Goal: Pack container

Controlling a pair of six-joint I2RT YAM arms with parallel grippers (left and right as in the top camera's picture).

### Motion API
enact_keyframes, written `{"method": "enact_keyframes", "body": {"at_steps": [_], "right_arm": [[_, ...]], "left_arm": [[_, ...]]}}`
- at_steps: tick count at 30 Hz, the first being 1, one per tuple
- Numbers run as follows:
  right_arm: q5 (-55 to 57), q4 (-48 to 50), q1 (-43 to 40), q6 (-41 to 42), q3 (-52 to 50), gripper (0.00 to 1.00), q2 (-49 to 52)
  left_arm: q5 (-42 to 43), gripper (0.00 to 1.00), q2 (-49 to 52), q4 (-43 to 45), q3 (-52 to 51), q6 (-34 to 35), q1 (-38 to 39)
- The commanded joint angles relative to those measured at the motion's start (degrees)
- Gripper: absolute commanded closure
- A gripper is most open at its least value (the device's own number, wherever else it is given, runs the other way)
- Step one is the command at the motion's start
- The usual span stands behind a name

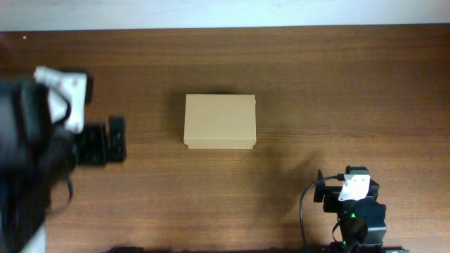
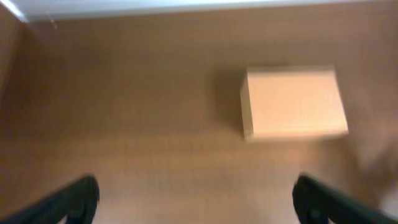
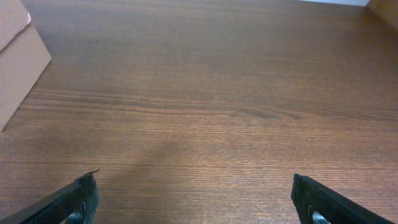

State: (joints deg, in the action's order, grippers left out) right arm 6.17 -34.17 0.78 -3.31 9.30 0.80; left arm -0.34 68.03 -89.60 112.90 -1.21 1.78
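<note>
The container (image 1: 219,121) is a tan cardboard box lying at the middle of the wooden table with its flap lid down. My left gripper (image 2: 196,200) is open and holds nothing. The container (image 2: 295,102) lies ahead of it and to the right, well apart, and this view is blurred. The left arm (image 1: 42,140) shows at the table's left side. My right gripper (image 3: 196,198) is also open and empty over bare wood. Only a corner of the container (image 3: 15,59) shows at that view's far left. The right arm (image 1: 355,207) stands at the front right.
The brown wooden table (image 1: 337,91) ends at a white wall strip (image 1: 225,13) along the far side. A black cable (image 1: 304,211) loops beside the right arm's base.
</note>
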Motion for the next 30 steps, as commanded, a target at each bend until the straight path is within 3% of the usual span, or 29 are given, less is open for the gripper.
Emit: {"method": "enact_keyframes", "body": {"at_steps": [1,9,13,21,30], "right_arm": [[-0.1,0.2,-0.5,-0.1,-0.5,0.01,-0.7],[-0.1,0.2,-0.5,-0.1,-0.5,0.01,-0.7],[-0.1,0.2,-0.5,-0.1,-0.5,0.01,-0.7],[-0.1,0.2,-0.5,-0.1,-0.5,0.01,-0.7],[-0.1,0.2,-0.5,-0.1,-0.5,0.01,-0.7]], "left_arm": [[-2.5,0.00,-11.7,10.4,-14.2,-1.7,-0.3],[-2.8,0.00,-41.0,48.0,-49.3,-3.7,-0.3],[-2.8,0.00,-52.9,60.7,-64.5,-3.6,-0.3],[-2.7,0.00,-68.0,74.8,-86.9,-3.6,-0.2],[-2.7,0.00,-67.7,88.3,-102.0,-3.6,0.0]]}}
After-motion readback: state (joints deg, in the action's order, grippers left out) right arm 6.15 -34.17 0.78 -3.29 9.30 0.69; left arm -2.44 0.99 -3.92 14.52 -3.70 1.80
